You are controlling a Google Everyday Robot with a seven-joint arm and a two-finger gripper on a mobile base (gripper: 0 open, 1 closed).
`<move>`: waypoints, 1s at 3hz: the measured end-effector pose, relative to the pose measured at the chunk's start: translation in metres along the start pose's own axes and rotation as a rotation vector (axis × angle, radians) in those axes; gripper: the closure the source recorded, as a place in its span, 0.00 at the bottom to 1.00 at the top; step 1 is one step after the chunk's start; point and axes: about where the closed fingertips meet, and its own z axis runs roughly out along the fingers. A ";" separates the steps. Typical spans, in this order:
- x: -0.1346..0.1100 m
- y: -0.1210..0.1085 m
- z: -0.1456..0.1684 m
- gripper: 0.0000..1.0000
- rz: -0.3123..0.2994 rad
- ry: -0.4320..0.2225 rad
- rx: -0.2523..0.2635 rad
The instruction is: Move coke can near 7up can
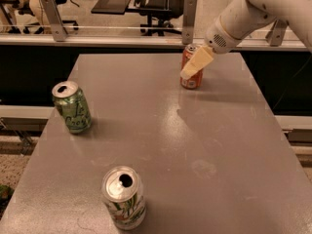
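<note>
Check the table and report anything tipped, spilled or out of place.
Nothing stands out. The coke can, the green can and the 7up can all stand upright on the table, with no spill visible. The claw is at the coke can, across its front.

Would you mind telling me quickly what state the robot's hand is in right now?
The hand is at the orange-red, silver-topped drinks can; open, closed or gripping cannot be told.

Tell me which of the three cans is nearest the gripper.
The orange-red coke can at the far edge, with the gripper right at it. The green can and white 7up can stand far off.
</note>
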 end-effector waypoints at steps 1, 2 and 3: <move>-0.005 0.008 0.000 0.41 -0.009 -0.018 -0.017; -0.010 0.016 -0.005 0.64 -0.018 -0.034 -0.032; -0.013 0.035 -0.020 0.88 -0.052 -0.047 -0.053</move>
